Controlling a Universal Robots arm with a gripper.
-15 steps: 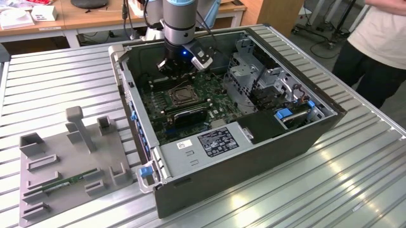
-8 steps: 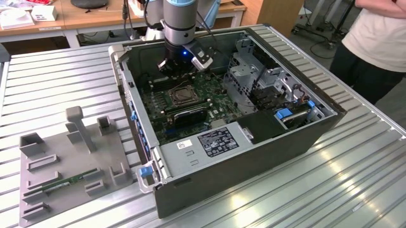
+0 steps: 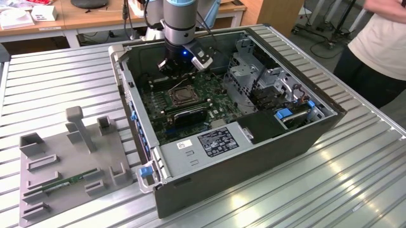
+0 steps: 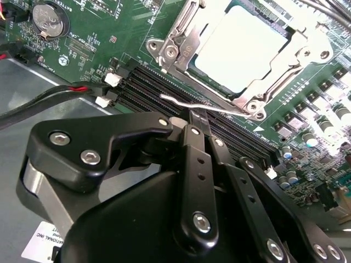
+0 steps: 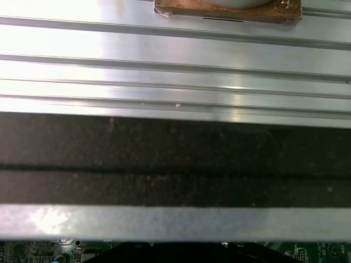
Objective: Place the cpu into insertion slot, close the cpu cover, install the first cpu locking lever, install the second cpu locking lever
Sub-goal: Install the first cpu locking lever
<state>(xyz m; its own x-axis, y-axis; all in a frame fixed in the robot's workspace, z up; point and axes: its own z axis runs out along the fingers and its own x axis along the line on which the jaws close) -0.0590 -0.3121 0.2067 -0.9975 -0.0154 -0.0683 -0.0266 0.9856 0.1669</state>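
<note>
Starting at the exterior view's left: a grey parts tray (image 3: 60, 156) sits on the slatted table (image 3: 51, 85) w/ a green RAM stick (image 3: 63, 183) lying in it, parked clear of the work, I'd guess. Mid-room is the open PC case (image 3: 254, 152), side panel off so the arm (image 3: 180, 23) can come straight down onto the board (image 3: 216, 90). The slot (image 3: 180, 96) is just below the arm's head. Far right, a person (image 3: 381, 42) stands back from the table, prob. keeping out of the arm's way.

In the second wrist view the cpu (image 4: 241, 46) is seated in the slot. The cover (image 4: 301, 46) looks to lie flat over it, window framing the chip, so those two steps seem done. The gripper (image 4: 198, 116) has its fingers pinched together w/ nothing btwn them, likely so they work as one blunt tip for pushing. That tip is right at the thin wire lever (image 4: 175, 99), which stands proud of the board by the RAM slots (image 4: 142, 82), not yet tucked down. Touching or a hair apart, can't tell.
</note>
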